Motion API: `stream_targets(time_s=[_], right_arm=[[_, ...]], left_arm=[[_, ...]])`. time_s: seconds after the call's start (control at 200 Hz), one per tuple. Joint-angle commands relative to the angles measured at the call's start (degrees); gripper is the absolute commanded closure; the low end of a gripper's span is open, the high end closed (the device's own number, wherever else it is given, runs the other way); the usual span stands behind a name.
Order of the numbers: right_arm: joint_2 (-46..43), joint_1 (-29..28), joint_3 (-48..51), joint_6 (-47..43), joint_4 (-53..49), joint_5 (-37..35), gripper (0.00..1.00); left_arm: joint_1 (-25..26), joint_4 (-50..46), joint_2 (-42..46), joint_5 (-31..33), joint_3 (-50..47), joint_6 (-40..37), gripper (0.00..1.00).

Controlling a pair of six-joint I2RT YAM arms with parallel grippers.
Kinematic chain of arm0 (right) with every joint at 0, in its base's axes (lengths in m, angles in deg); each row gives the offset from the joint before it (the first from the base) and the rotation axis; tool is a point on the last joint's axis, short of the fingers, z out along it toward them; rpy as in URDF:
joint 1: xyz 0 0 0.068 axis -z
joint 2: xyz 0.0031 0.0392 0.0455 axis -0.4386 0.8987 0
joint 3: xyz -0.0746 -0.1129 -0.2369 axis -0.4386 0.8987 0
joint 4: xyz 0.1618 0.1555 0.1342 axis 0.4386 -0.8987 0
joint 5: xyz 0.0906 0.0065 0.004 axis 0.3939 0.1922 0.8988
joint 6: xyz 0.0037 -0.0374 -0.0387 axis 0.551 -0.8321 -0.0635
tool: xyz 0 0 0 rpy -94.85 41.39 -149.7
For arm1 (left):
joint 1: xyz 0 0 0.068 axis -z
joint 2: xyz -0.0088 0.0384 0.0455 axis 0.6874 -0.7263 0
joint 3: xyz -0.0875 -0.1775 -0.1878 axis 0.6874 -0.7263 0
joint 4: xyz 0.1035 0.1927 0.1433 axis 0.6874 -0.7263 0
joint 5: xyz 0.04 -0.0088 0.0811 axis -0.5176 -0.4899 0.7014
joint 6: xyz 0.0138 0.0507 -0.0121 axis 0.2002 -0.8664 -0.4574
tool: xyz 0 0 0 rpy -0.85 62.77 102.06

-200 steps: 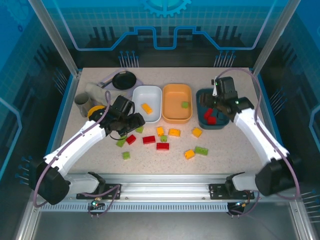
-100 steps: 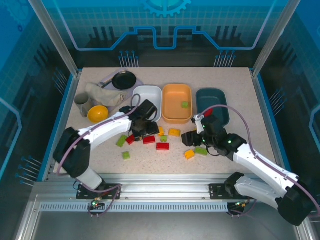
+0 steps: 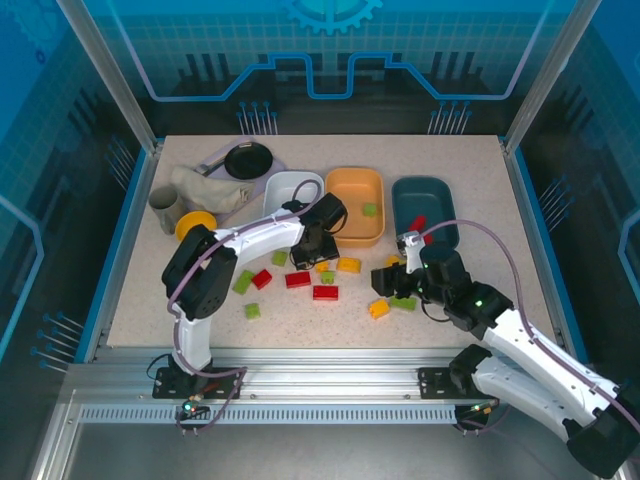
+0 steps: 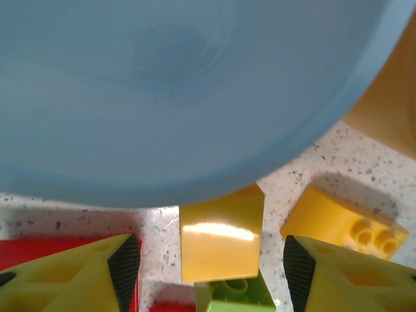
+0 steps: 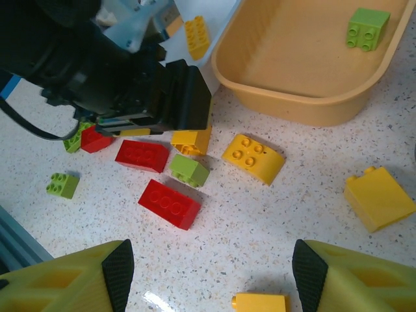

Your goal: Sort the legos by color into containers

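The legos lie loose in front of the trays: red ones [image 3: 298,279], green ones [image 3: 241,283] and yellow ones [image 3: 348,265]. My left gripper [image 3: 318,252] hangs low at the front right corner of the white tray [image 3: 290,185]. In its wrist view its open fingers [image 4: 123,270] straddle a yellow brick [image 4: 221,240] with a gap on each side. My right gripper [image 5: 212,276] is open above bare table, with a small yellow brick [image 5: 260,302] near its fingertips. The orange tray [image 3: 355,235] holds a green brick [image 3: 371,209]. The teal tray [image 3: 425,195] holds a red brick [image 3: 417,222].
At the back left stand a yellow bowl [image 3: 195,225], a black pan [image 3: 248,158], a crumpled cloth [image 3: 205,188] and a grey cup [image 3: 163,205]. A yellow brick [image 5: 197,36] lies in the white tray. The left arm's black body [image 5: 130,84] stands over the bricks.
My left gripper moved right along the white tray's front and its jaws narrowed around the yellow brick. My right arm came down from the teal tray to the table.
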Motion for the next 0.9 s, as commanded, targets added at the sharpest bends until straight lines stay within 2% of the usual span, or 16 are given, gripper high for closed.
stream_targets(time_s=[0.0, 0.11, 0.29, 0.405, 0.6, 0.725, 0.895], right_arm=[[-1.16, -0.49, 0.86, 0.66, -1.46, -1.15, 0.32], [-0.9, -0.34, 0.71, 0.66, -1.42, -1.16, 0.32], [0.12, -0.22, -0.17, 0.51, -1.2, -1.06, 0.32], [0.43, -0.13, -1.14, 0.23, -1.42, -1.34, 0.32], [0.81, -0.08, -2.39, 0.05, -1.04, -2.47, 0.32], [2.94, -0.05, -3.25, 0.04, 0.55, -2.13, 0.32], [7.41, -0.05, -5.13, 0.89, 2.95, -1.68, 0.32]], left_arm=[[0.78, -1.87, -2.45, 1.81, 2.01, -0.23, 0.4], [1.08, -1.92, -4.45, 2.27, 2.52, -0.41, 0.46], [1.84, -1.83, -3.69, 4.77, 2.07, -0.86, 0.68], [2.34, -4.35, 1.33, 6.68, 2.27, -0.29, 0.72], [2.06, -9.28, 11.31, 9.23, 3.95, -0.78, 0.72], [-2.26, -11.33, 12.22, 9.88, 6.97, -3.94, 0.72], [-10.97, -10.33, 4.69, 5.04, 14.44, -8.75, 0.71]])
